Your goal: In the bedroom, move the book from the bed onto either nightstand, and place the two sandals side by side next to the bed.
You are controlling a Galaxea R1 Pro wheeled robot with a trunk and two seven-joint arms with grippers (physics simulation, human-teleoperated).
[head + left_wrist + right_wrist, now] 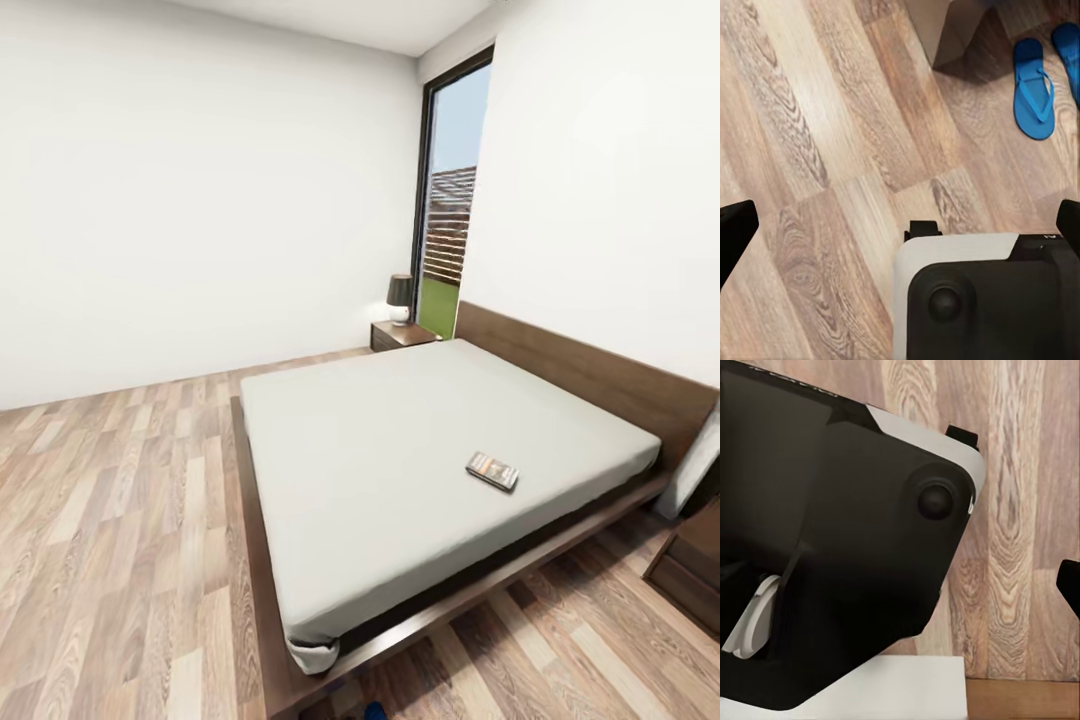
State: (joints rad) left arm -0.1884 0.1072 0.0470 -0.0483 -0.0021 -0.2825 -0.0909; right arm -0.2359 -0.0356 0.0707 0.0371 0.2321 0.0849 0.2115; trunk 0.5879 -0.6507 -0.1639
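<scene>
On the bed [400,440]: book [492,470] | sandals [1033,90] on floor | pincers' state unclear

A small thin paperback book [492,470] with a dark cover and orange band lies flat on the smooth light-grey mattress of the low dark-brown wooden bed [420,450]. A dark-brown nightstand [402,335] stands beside the headboard. Two bright blue flip-flop sandals [1033,88] lie side by side on the wood-plank floor.
</scene>
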